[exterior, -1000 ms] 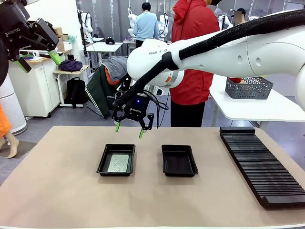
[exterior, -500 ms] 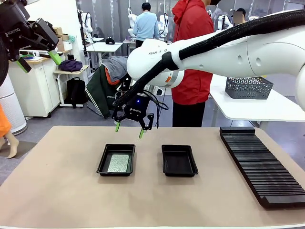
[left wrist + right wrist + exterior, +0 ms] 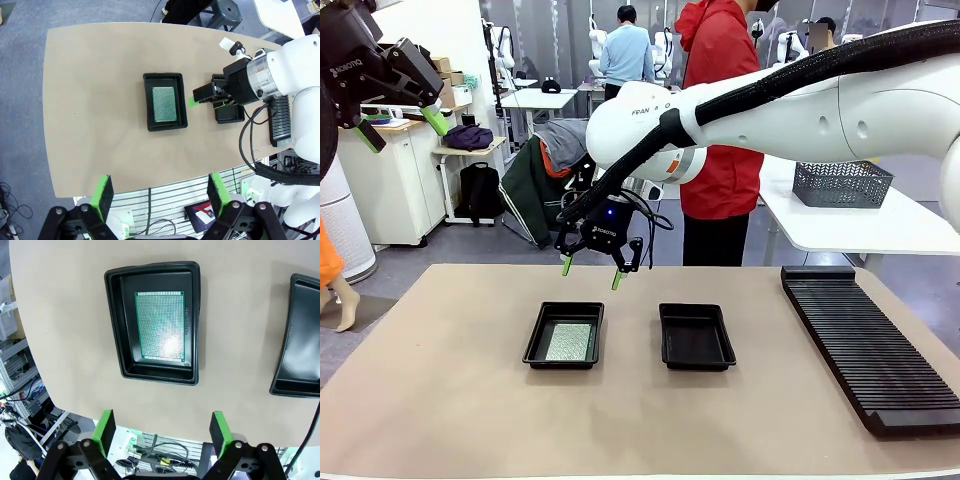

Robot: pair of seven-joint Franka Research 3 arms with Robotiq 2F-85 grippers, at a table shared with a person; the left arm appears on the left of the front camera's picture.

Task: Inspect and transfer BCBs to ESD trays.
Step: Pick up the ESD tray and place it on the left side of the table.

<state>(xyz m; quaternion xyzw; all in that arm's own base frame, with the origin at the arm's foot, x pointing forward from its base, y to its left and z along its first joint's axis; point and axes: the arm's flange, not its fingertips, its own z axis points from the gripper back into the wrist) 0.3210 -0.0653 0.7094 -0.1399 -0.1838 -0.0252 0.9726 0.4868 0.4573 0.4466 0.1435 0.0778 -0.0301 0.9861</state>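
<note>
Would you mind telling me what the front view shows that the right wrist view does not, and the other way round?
Front view: the right gripper seen from outside, hanging open over the table near the left ESD tray; the ribbed black rack; the wire mesh basket; a person in a red jacket. Right wrist view: close detail of the circuit board, with its grid of fine holes and a glare spot. Both: the circuit board lying flat in the left ESD tray, and the empty ESD tray beside it.
</note>
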